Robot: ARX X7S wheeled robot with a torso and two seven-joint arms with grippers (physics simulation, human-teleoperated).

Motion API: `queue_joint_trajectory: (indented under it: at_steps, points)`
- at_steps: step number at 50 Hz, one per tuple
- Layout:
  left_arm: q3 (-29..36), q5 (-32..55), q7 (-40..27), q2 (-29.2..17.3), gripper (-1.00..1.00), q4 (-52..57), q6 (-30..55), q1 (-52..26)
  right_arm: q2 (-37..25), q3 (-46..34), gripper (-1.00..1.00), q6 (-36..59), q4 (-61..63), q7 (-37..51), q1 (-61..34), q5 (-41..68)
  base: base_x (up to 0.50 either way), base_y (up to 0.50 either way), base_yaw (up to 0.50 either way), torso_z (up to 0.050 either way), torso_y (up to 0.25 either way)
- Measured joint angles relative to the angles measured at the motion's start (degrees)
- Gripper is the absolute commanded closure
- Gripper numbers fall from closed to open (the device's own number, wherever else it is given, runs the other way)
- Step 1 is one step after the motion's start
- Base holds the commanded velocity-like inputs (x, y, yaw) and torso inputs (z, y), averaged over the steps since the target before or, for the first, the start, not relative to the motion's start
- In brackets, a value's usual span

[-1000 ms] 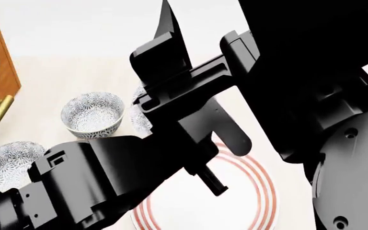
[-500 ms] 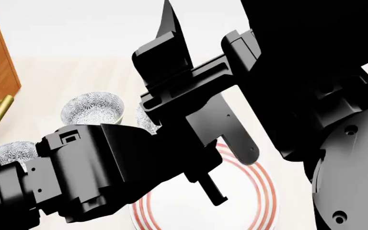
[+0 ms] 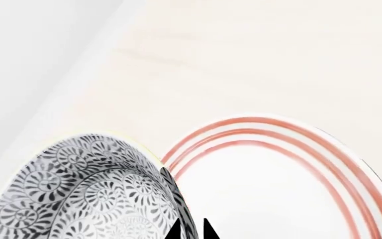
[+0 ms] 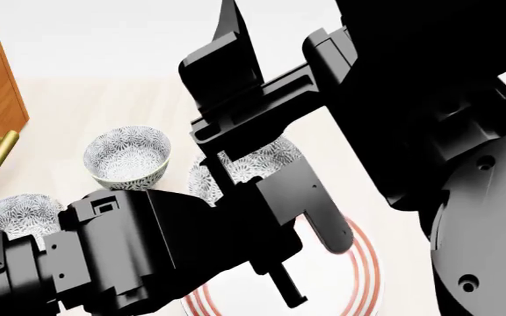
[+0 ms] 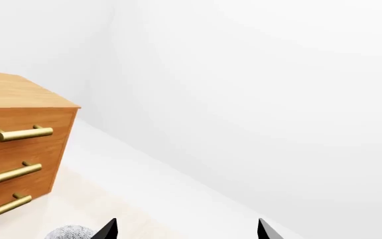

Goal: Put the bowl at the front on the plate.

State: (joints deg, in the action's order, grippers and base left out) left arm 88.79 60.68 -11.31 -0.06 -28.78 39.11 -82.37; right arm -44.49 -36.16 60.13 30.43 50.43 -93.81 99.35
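One bowl [image 3: 91, 194] is in hand: a small, deep ceramic piece with grey-blue floral pattern inside and out. It sits just beside the plate [image 3: 244, 122], overlapping its ringed rim and not yet over its centre. Whether the bowl's base is clear of the surface cannot be told.

Handling, as judged:
- Rigid, glazed and likely slippery.
- Brittle on impact, so it should be set down gently.
- The best hold is across the wall at the rim, one finger inside and one outside.

The left gripper [image 3: 189, 230] is clamped on the wall in this way, on the side nearest the plate. The right gripper [image 5: 185, 230] is spread wide, holding nothing, well away from the plate. Two look-alike bowls [image 4: 128, 157] stand beyond the plate, towards the wooden drawer cabinet [image 5: 18, 149].
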Motion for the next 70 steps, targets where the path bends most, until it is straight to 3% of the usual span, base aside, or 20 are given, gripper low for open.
queue_joint_trajectory:
  at_steps: [36,70]
  points:
    - [0.3,2.7,5.4,0.0,1.00,3.4,3.5,0.7,-1.6,0.0,-1.00,-1.0,1.0,-0.1,1.6,0.1,0.00,0.00,0.00,0.001,0.000]
    - [0.3,1.3,3.5,0.0,1.00,3.0,0.8,4.3,-3.2,0.4,-1.00,-2.4,2.2,-0.9,3.9,-0.5,0.00,0.00,0.00,0.000,0.001]
